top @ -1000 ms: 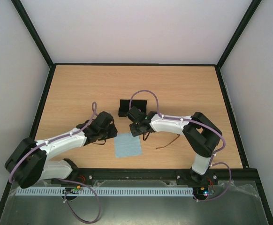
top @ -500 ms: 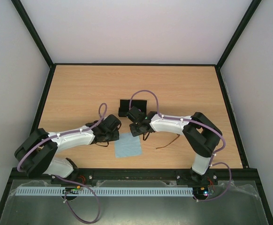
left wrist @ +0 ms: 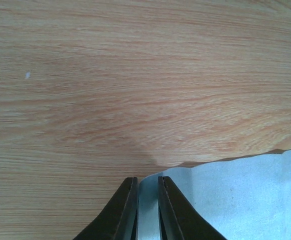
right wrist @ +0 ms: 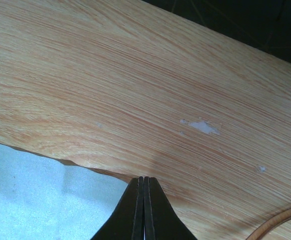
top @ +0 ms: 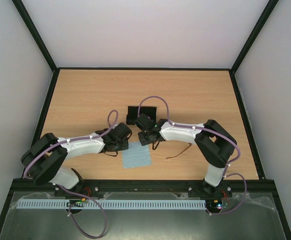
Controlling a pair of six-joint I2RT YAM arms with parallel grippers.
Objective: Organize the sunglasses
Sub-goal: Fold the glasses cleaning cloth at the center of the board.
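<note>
Of the sunglasses, only a thin reddish-brown temple arm (top: 178, 154) shows, on the table under my right forearm. A curved bit of it shows at the bottom right of the right wrist view (right wrist: 281, 220). The rest is hidden. The light blue cloth (top: 136, 156) lies flat between my grippers. My left gripper (top: 127, 143) is at its far left corner, jaws a narrow gap apart with the cloth corner (left wrist: 148, 200) between them (left wrist: 146, 179). My right gripper (top: 146, 141) is shut at the far right corner, its tips (right wrist: 144, 178) pinching the slightly raised cloth edge (right wrist: 45, 200).
The black oblong case (top: 141, 114) stands just beyond both grippers, towards mid-table. The wooden table (top: 195, 95) is ringed by a black rail. A white chip marks the wood (right wrist: 201, 126) ahead of the right gripper.
My left arm has stretched to the right, bringing its gripper from left of the cloth to the cloth's far left corner. The right arm and cloth have not moved.
</note>
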